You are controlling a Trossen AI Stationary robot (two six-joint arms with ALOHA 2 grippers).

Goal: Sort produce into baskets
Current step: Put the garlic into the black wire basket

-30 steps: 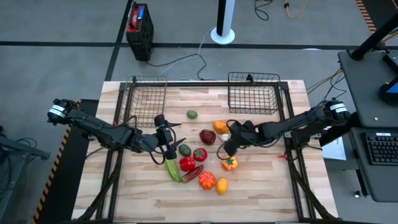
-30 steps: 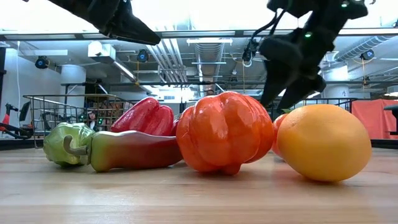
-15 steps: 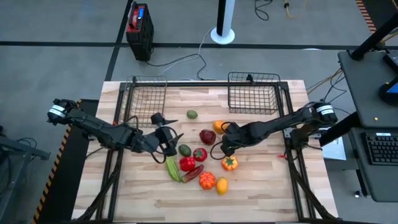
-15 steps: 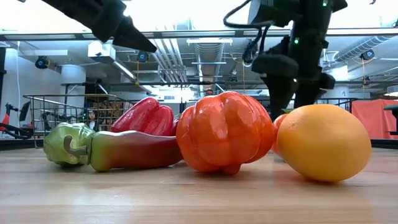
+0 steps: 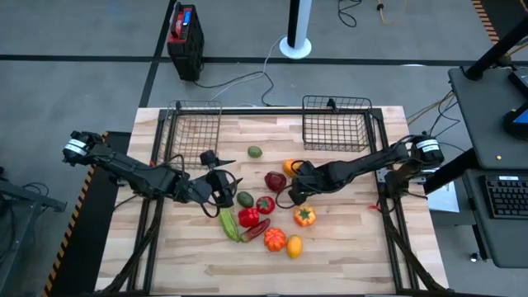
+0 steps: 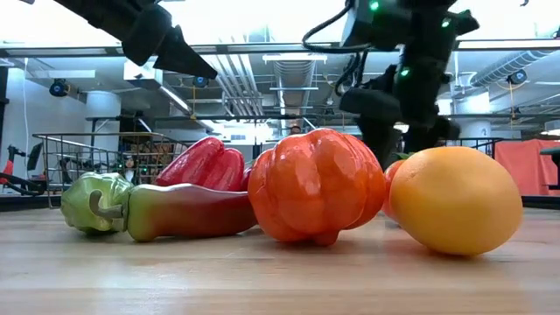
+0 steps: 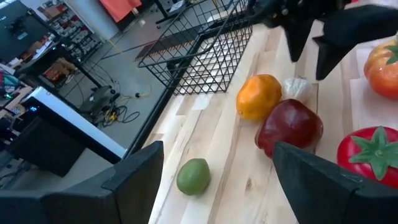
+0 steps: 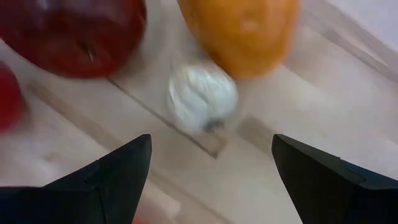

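Grey floor surrounded a light wooden table (image 5: pixel 346 247); a black box with a red top (image 5: pixel 185 31) stood on the floor beyond the 12 o'clock edge. Two wire baskets sat along that far edge: left basket (image 5: pixel 191 125) toward 11 o'clock, right basket (image 5: pixel 336 124) toward 1 o'clock. No produce showed in either.

Produce lay loose near table centre. A green lime (image 5: pixel 255 152) sat apart at 12 o'clock of the group. Below it: dark maroon apple (image 5: pixel 275 181), orange (image 5: pixel 292 168), small white garlic (image 8: pixel 203 97) between them and just beside both. Further toward 6 o'clock: avocado (image 5: pixel 245 199), tomato (image 5: pixel 265 205), red pepper (image 5: pixel 248 217), green pepper (image 5: pixel 229 224), chili (image 5: pixel 256 230), orange pumpkin (image 5: pixel 275 239), lemon (image 5: pixel 294 246). A small orange pepper (image 5: pixel 304 217) lay at 3 o'clock of the tomato.

Left gripper (image 5: pixel 221 186) hung at 9 o'clock of the cluster, near the avocado, fingers spread wide, holding nothing. Right gripper (image 5: pixel 294 188) was over the garlic, fingers wide apart on either side of it in the wrist view, nothing gripped; contact with the garlic could not be judged.
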